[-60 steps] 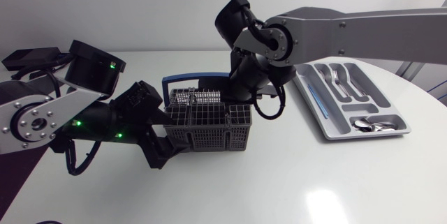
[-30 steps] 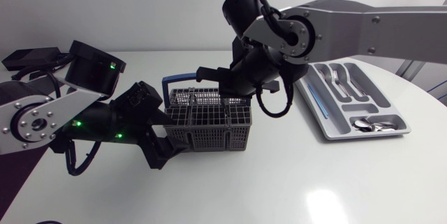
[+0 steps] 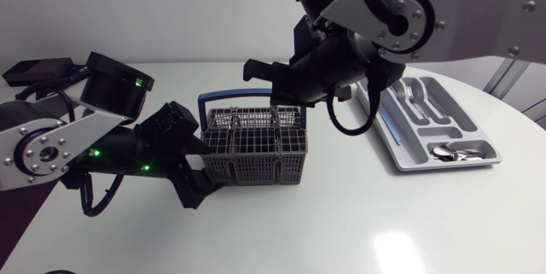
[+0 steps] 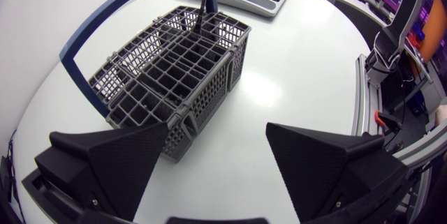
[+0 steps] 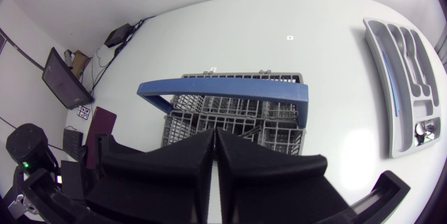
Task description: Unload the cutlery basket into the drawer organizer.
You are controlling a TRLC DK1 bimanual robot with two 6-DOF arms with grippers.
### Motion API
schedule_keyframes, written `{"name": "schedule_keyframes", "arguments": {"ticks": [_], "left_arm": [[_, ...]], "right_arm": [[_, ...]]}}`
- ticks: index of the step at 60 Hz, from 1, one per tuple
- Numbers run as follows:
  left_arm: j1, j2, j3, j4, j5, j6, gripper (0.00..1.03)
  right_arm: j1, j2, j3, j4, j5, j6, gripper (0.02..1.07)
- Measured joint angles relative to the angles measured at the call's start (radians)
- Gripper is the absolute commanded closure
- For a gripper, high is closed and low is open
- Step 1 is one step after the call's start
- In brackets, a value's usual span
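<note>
Subject: grey plastic lattice cutlery basket (image 3: 256, 150), standing upright on the white round table (image 3: 341, 223) near its middle. Its blue bail handle (image 3: 207, 102) is raised over the basket.

Left gripper (image 3: 200, 180): low at the basket's near corner, on the side away from the organizer. My fingers (image 4: 105, 158) are spread wide. In the left wrist view one finger lies against or just beside the basket's corner wall, and the other is well clear over bare table. Nothing is clamped between them.

Right gripper (image 3: 275, 107): my right arm comes in from the right and its gripper hangs above the basket's far row of compartments, just beside the handle. In the right wrist view my two fingers (image 5: 174, 165) are pressed together, with only a thin seam between them. The handle and the basket grid lie directly ahead of the tips. In the head view a thin dark line runs from the gripper down to the basket's top edge. I cannot tell whether that is my fingertips or an item pinched in them.

Destination: grey moulded drawer organizer tray (image 3: 408, 156), lying flat on the table, well apart from the basket on its right. Silver forks (image 3: 409, 95) lie in one of its long slots and silver spoons (image 3: 452, 152) in its end compartment.
</note>
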Motion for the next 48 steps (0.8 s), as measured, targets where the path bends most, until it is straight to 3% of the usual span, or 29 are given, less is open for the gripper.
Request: {"name": "schedule_keyframes", "arguments": {"ticks": [28,48], "left_arm": [[-0.010,0.000,-0.002,0.000,-0.001,0.000,0.05],[-0.012,0.000,-0.002,0.000,-0.009,0.000,0.05]], "right_arm": [[-0.002,-0.101,-0.049,0.024,-0.042,0.000,1.01],[-0.024,-0.148,-0.053,0.019,-0.151,0.003,1.01]]}}
